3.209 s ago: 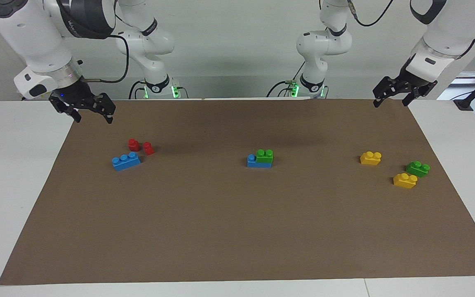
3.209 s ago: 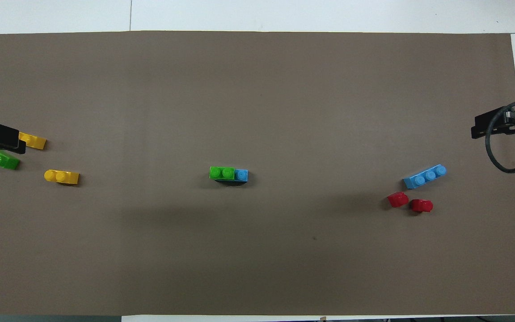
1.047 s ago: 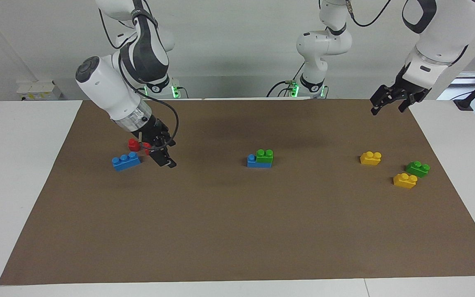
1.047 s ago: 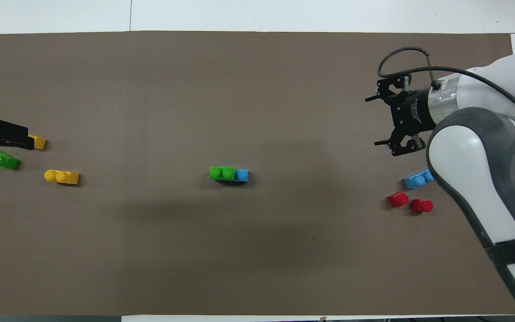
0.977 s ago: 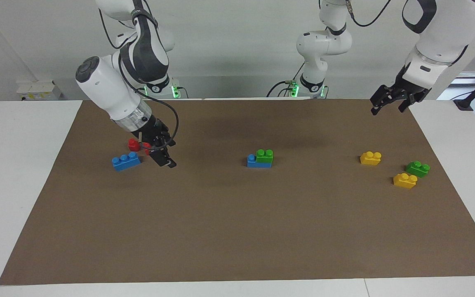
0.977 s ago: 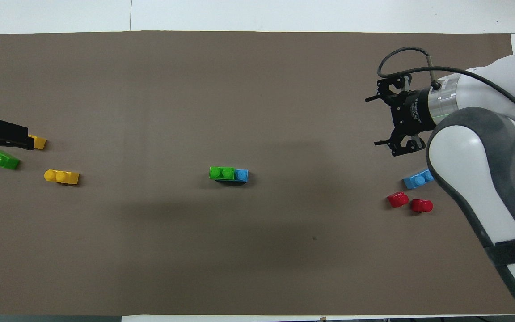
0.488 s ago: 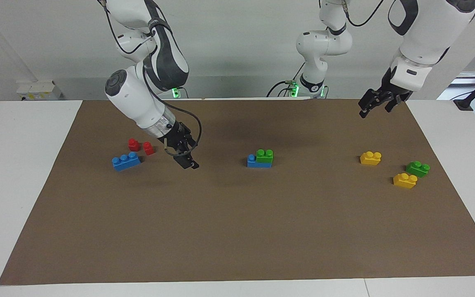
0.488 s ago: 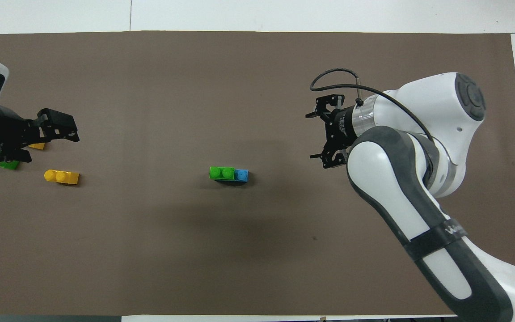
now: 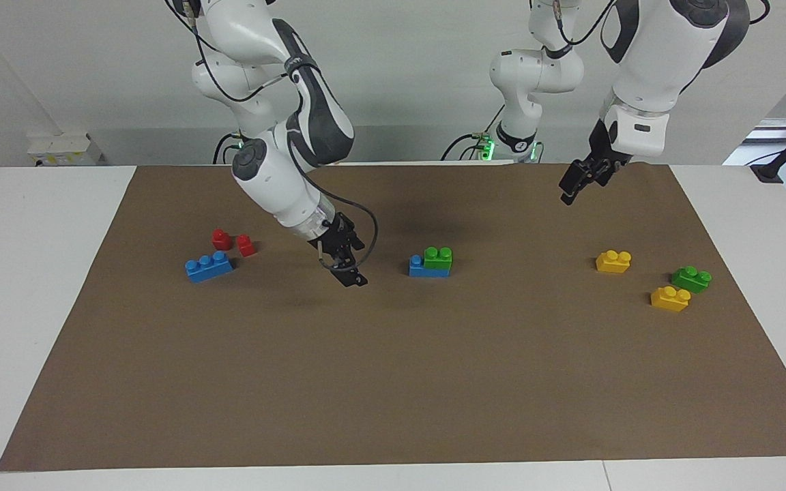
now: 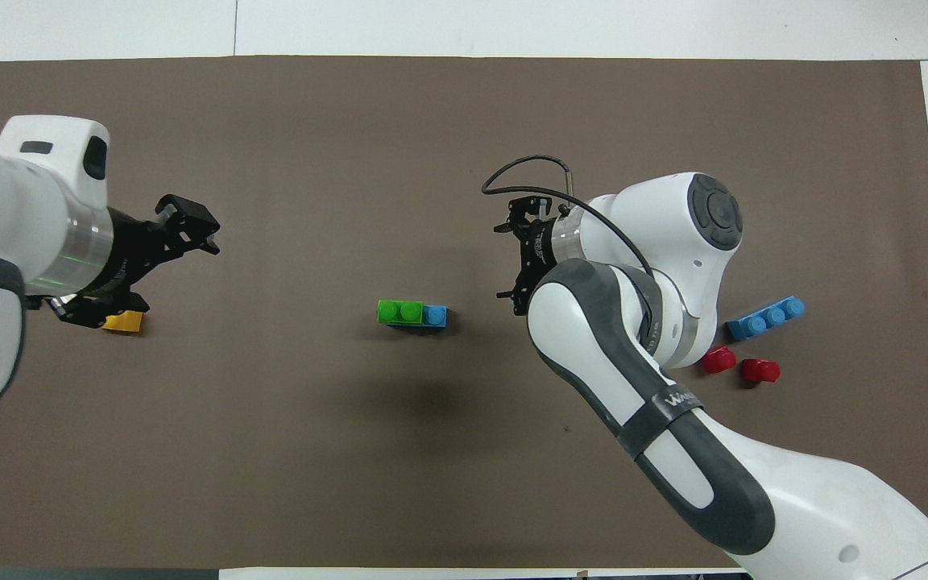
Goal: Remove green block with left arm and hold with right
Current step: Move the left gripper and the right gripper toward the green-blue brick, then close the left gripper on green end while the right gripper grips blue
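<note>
The green block (image 9: 438, 258) sits mid-mat, studs up, pressed onto a blue brick (image 9: 419, 268). It covers the part of the brick toward my left arm's end and leaves one blue stud bare toward my right arm's end. Its long axis runs along the table, from one arm's end to the other, in line with the brick under it.

My right claw (image 9: 351, 276) hangs low over the mat beside the stack, fingers spread. I judge it should close on the bare blue end, low and square, so the base cannot lift. My left claw (image 9: 569, 190), also spread, is high over the mat near a yellow brick (image 9: 613, 261). It should pinch the green block across its short sides and pull straight up.
</note>
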Tool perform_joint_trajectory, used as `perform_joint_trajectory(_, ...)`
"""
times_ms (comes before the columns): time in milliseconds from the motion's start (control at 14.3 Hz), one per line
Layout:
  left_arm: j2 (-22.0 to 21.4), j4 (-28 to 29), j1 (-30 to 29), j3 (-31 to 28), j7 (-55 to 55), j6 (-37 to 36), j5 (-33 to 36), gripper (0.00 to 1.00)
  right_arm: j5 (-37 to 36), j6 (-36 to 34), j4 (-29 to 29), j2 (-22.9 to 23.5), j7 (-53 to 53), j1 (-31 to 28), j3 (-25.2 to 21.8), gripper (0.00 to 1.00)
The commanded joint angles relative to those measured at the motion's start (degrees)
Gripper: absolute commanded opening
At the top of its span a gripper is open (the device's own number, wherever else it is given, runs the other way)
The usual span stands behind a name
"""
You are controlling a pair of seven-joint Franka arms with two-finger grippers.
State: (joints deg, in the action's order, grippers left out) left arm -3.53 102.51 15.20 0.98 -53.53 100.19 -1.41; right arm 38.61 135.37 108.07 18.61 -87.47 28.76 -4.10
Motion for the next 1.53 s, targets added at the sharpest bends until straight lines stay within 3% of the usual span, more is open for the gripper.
perform_joint_trajectory(0, -1.93, 5.94, 3.68, -0.72, -11.64, 6.24, -0.08, 1.00, 3.57, 5.67, 1.17, 1.86, -0.69, 3.13, -0.12, 0.97)
perform_joint_trajectory(419, 0.10, 10.34, 8.79, -0.72, -42.15, 13.71, -0.08, 1.00, 7.53, 9.91, 2.84, 3.10, -1.04, 8.33, -0.12, 0.97)
perform_joint_trajectory(1047, 5.02, 13.41, 15.47, -0.72, -58.43, 22.49, -0.17, 1.00, 8.42, 12.72, 4.87, 2.84, -3.24, 10.97, -0.12, 0.97)
perform_joint_trajectory(1465, 7.92, 16.14, 18.37, -0.72, -63.27, 28.22, -0.17, 1.00, 8.50, 15.80, 5.57, 4.42, -2.97, 11.76, -0.12, 0.97)
